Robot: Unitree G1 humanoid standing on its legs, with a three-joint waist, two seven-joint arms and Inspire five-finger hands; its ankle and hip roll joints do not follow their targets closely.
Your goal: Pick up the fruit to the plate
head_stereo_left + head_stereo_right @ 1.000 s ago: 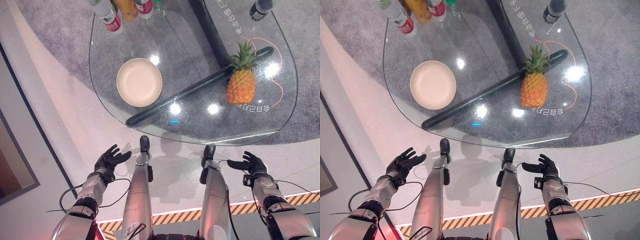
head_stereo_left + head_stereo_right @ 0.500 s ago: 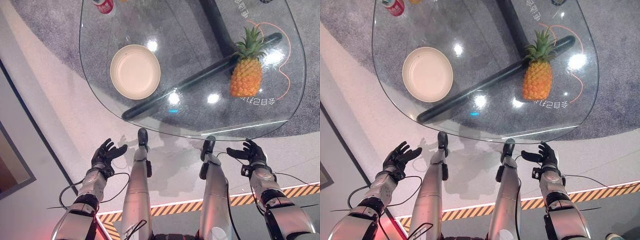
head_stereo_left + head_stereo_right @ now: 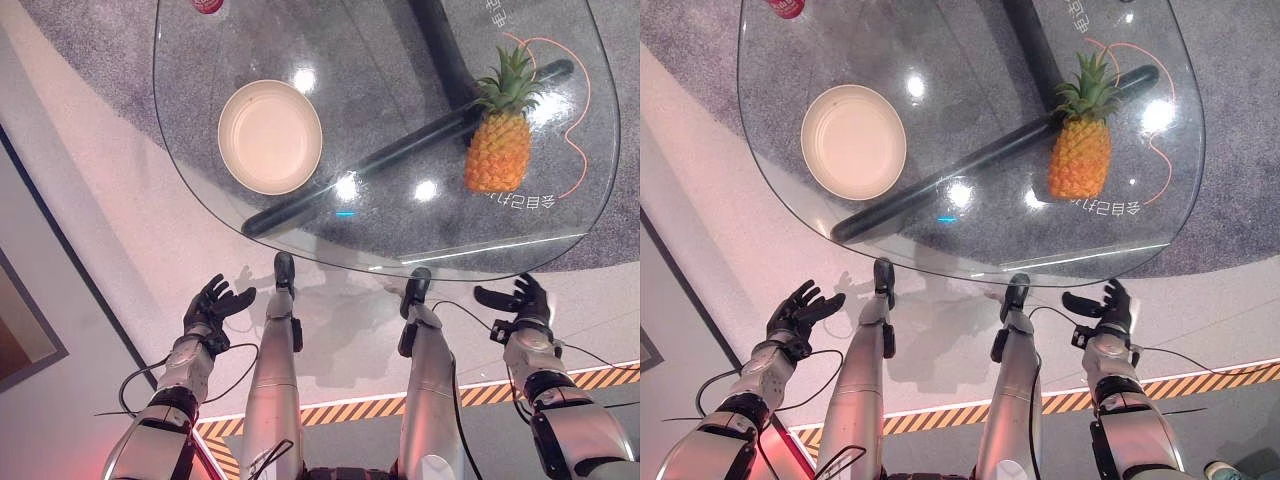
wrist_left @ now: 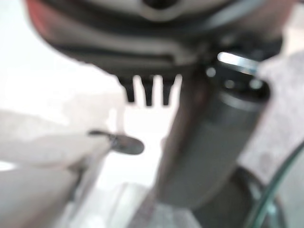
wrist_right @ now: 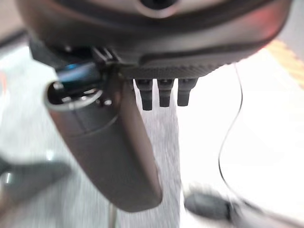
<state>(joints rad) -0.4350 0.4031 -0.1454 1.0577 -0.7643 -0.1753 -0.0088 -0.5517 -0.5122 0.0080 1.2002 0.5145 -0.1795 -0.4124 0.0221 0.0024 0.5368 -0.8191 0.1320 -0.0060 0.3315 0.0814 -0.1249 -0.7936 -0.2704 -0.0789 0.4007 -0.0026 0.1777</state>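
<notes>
Pineapple: the pineapple point(image 3: 499, 148) lies on its side on the glass table point(image 3: 200, 130), on the right hand's side, leafy crown pointing away from the robot. It is well apart from both hands, far beyond the right hand's fingertips and on the far side of the table's near rim.

Plate: the cream plate point(image 3: 270, 137) lies flat on the glass on the left hand's side, nothing on it, well ahead of the left hand and well apart from the pineapple.

Right hand: the right hand point(image 3: 527, 301) is held low, short of the table's near edge, fingers spread and relaxed, grasping nothing. The pineapple sits roughly straight ahead of it, slightly inward.

Left hand: the left hand point(image 3: 214, 305) is held on the other side, also short of the rim, fingers splayed loose, nothing in it. The plate is ahead of it and a little inward.

Other things: a dark bar point(image 3: 400, 148) under the glass runs diagonally between plate and pineapple; a red-labelled bottle point(image 3: 208, 5) stands at the far edge, beyond the plate.

Change from a second ago: the whole scene has slid in the views, so the camera has moved. The right hand has gone outward, further from the robot's middle. Pineapple and plate keep their places on the table.
</notes>
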